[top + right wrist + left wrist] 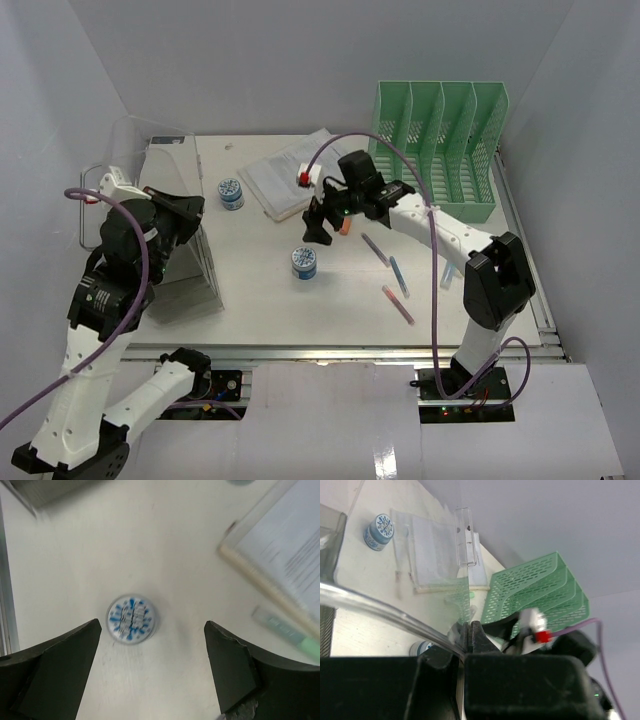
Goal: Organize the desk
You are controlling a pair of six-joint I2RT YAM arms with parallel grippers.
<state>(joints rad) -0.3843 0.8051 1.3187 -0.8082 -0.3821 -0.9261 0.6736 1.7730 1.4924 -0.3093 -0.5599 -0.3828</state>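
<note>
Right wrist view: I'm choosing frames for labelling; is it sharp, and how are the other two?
Right wrist: motion-soft, the tin readable, the papers smeared. Left wrist: the clear bin wall distorts the foreground, the green rack sharp. Top external: evenly lit, crisp, soft shadows.

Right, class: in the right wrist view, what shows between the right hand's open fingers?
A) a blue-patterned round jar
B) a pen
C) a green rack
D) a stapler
A: the blue-patterned round jar stands on the desk, framed between the right hand's spread fingers.
</note>
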